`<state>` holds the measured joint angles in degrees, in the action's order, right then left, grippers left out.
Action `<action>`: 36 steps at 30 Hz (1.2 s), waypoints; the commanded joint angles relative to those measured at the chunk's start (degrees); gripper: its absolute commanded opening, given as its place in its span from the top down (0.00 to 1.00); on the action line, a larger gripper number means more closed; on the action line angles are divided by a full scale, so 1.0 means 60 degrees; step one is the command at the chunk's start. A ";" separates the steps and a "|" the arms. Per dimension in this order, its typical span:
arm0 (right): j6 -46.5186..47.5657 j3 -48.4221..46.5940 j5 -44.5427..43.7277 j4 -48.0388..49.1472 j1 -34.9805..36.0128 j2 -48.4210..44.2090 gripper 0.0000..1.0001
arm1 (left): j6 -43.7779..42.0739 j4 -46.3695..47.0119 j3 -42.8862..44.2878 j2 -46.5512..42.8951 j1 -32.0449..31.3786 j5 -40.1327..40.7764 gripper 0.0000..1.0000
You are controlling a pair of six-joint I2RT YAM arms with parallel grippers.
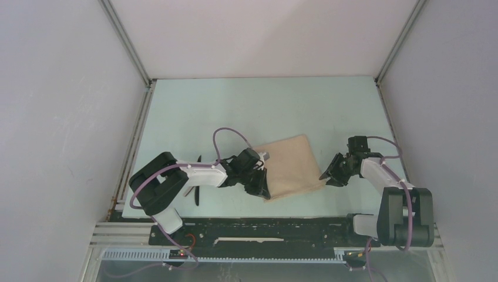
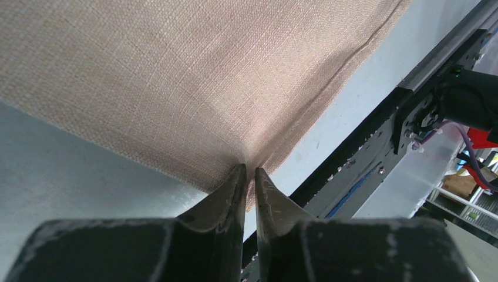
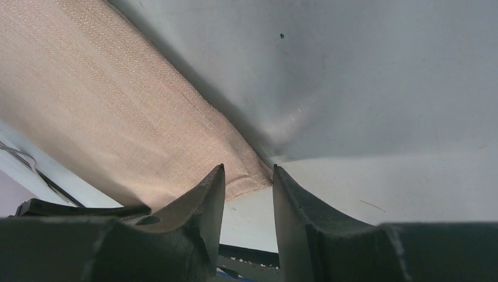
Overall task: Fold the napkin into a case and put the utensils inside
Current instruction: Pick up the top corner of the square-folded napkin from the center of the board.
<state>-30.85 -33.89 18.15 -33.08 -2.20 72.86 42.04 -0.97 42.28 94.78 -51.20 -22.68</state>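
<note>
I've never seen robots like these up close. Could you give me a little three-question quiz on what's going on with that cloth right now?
1. True or false: the napkin is crumpled into a heap.
2. Pick one: the left gripper has its jaws A) wide apart, clear of the cloth; B) pinched on a corner of the napkin; C) out of sight in every view.
3. Fill in the blank: the right gripper sits at the napkin's other near corner with its jaws ____.

Key: 1 false, it lies flat. 2 B. 3 open, with the corner between them but not clamped.
</note>
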 commanded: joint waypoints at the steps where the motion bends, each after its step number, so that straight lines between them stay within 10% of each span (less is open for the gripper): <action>1: -0.0064 0.0097 0.0038 0.0262 0.0058 0.0060 0.57 | -0.0106 -0.0094 -0.0191 -0.0417 0.0012 0.0061 0.81; 10: 0.0192 0.0155 0.0496 0.0490 0.0086 -0.0373 0.99 | -0.0065 -0.0117 -0.0249 -0.0543 0.0009 0.0146 0.82; 36: 0.0958 -0.2987 0.0904 0.0732 0.3740 0.2029 1.00 | 0.0428 0.0558 -0.0583 -0.0652 -0.0077 0.0208 0.74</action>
<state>-26.44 -46.39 19.59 -33.45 16.12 79.42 43.68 0.62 38.68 91.18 -51.24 -21.37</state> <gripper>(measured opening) 0.017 0.256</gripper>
